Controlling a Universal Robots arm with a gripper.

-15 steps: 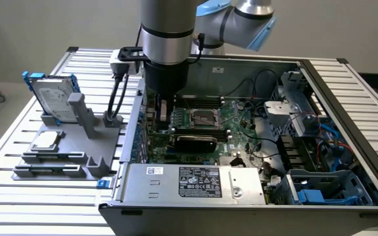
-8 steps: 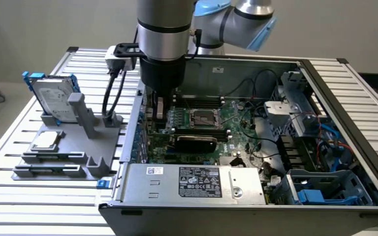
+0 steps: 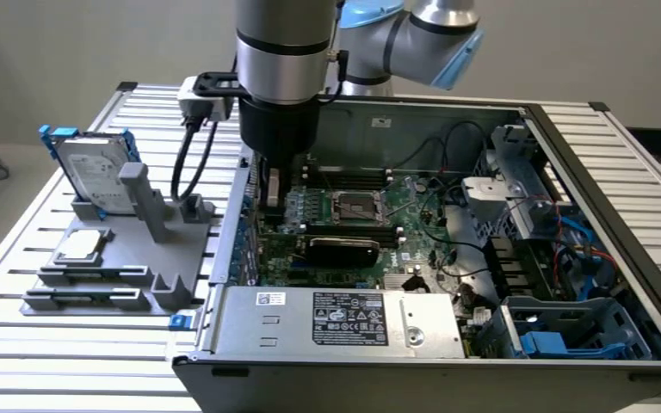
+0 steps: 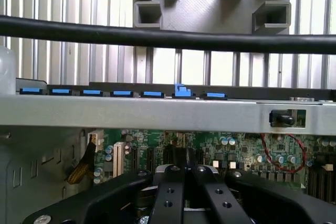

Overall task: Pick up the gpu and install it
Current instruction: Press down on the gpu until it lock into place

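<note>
Find the gpu, a thin card with a black rounded plastic shroud turned toward the exterior view, low over the green motherboard inside the open grey steel computer case, just nearer the camera than the square metal processor socket. Reckon it near the black metal two-finger gripper yet apart from it, toward the exterior view's right. Note the gripper pushed down by the case's wall on the exterior view's left, fingers closed fully together; nothing lies pinched between the tips. Cannot make out the card's silver bracket or green face from here. In the wrist view, see glossy black finger links with bolt heads, the motherboard beyond, a brushed grey wall with a row of small blue plastic clips, and a thick black rubber cable across the ribbed aluminium table. Outside the case, note a grey plastic stand holding a silver hard drive with blue rails upright and a small square silver chip flat.
</note>
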